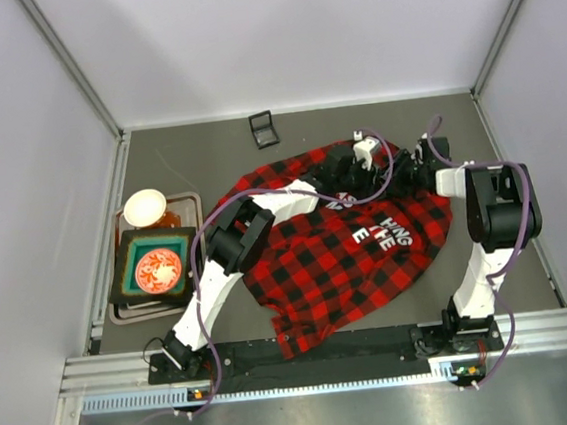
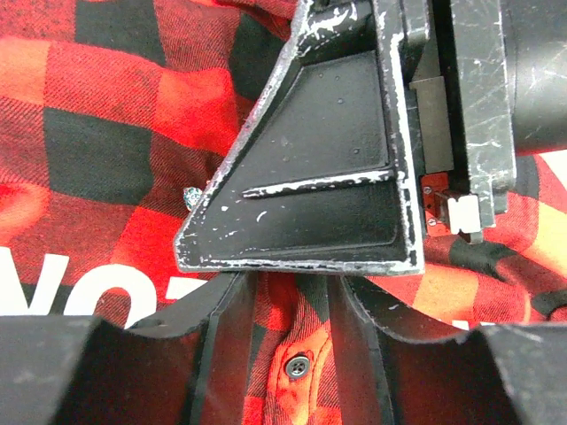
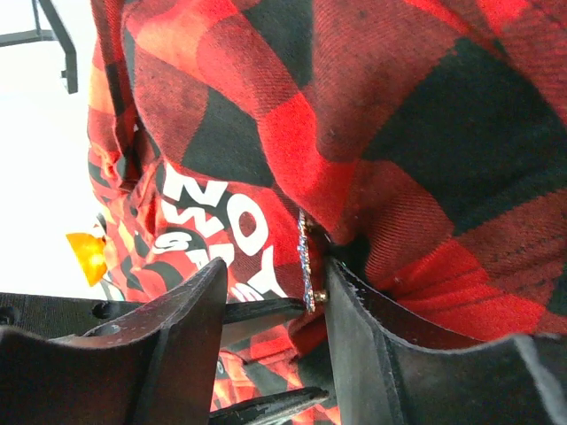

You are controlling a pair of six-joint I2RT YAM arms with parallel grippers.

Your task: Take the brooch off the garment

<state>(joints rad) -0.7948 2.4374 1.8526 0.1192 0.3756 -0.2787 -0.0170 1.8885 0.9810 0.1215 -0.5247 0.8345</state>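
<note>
Both pincers meet over the lettered upper part of the garment (image 1: 349, 266) spread on the worktop (image 1: 207, 149); the brooch (image 3: 304, 261), seen edge-on, sits against the plaid between the right pincer's (image 3: 276, 288) parted fingers, just beside one of them, not clamped; the left pincer (image 2: 283, 301) hangs open above a button (image 2: 297, 363), gripping nothing.

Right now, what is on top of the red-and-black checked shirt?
A tiny sparkly white brooch sits on the red-and-black plaid shirt, between the right gripper's open fingers. A finger hides part of it.
</note>
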